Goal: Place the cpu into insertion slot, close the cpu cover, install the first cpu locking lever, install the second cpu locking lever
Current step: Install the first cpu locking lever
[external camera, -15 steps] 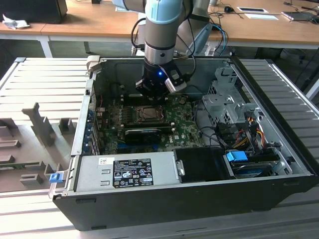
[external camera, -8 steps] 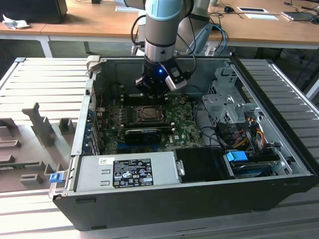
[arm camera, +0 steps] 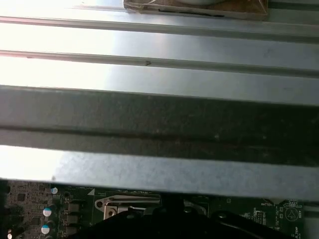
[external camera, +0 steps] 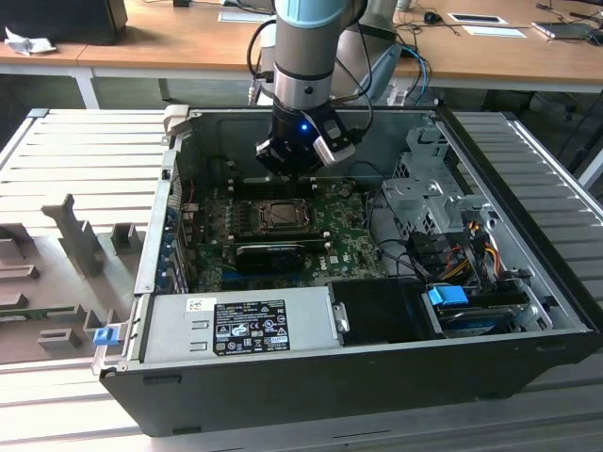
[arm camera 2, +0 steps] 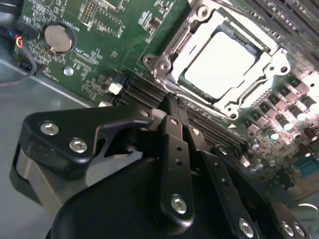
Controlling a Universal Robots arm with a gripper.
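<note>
Already the cpu (arm camera 2: 223,63) lies seated in the insertion slot (arm camera 2: 244,102), its silvery face up, near the middle of the green motherboard (arm camera 2: 94,45) inside the open computer case (external camera: 311,367). The cpu cover (arm camera 2: 197,35) appears folded down around it, so the first two steps look done; whether either locking lever is latched I cannot tell. The gripper (arm camera 2: 172,107) hovers just beside the socket, its fingers drawn close together and holding nothing.

Cpu (arm camera 2: 222,62) under closed cpu cover (arm camera 2: 269,59)
</note>
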